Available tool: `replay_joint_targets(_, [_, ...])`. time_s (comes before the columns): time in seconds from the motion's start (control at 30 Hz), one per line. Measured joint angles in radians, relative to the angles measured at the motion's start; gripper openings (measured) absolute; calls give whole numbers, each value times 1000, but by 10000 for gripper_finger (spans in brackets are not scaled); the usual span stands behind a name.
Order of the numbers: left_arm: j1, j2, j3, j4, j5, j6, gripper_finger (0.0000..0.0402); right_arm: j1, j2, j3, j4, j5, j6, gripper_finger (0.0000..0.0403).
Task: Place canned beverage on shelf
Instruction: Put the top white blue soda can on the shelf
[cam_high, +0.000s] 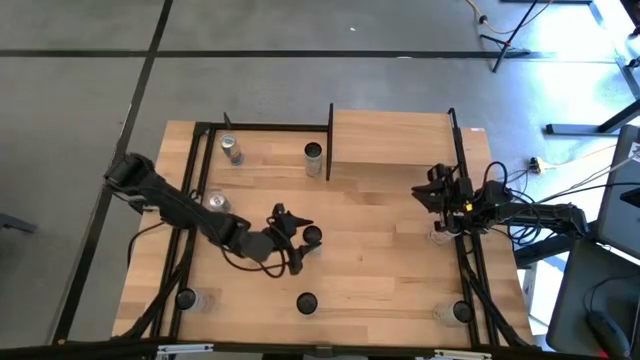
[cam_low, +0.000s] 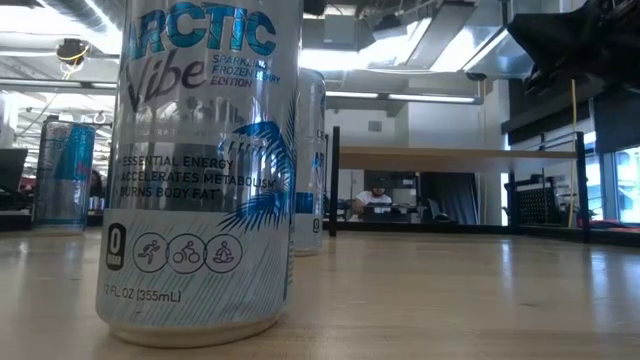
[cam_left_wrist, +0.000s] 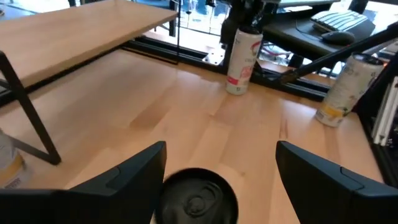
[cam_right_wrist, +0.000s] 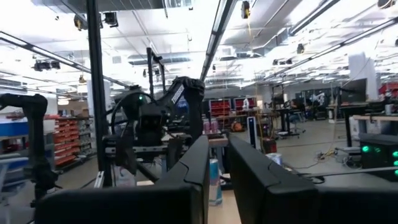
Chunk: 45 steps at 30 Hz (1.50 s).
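Nearby, 1 black-topped can (cam_high: 312, 236) between open left end effector (cam_high: 298, 243) fingers.

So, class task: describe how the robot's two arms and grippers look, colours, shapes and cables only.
Both arms are black and jointed, in tube-like segments. The left gripper has two flat, dark, wedge-shaped fingers. The right gripper looks alike, with a small yellow mark near its wrist. Black cables loop beside each arm.
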Motion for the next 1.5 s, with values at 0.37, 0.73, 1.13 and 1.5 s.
replay_joint_targets(0.37, [4, 79, 0, 6, -40, 3, 293, 0, 16, 0, -28, -19, 19, 51])
replay_joint_targets(0.73, [5, 79, 0, -80, -25, -29, 293, 0, 61, 0, -30, -18, 17, 51])
replay_joint_targets(1.13, [66, 119, -2, -93, 99, -19, 281, 0, 63, 0, -30, -18, 17, 51])
replay_joint_targets(1.5, [118, 106, -2, -41, 308, 237, 218, 0, 63, 0, -34, -16, 17, 51])
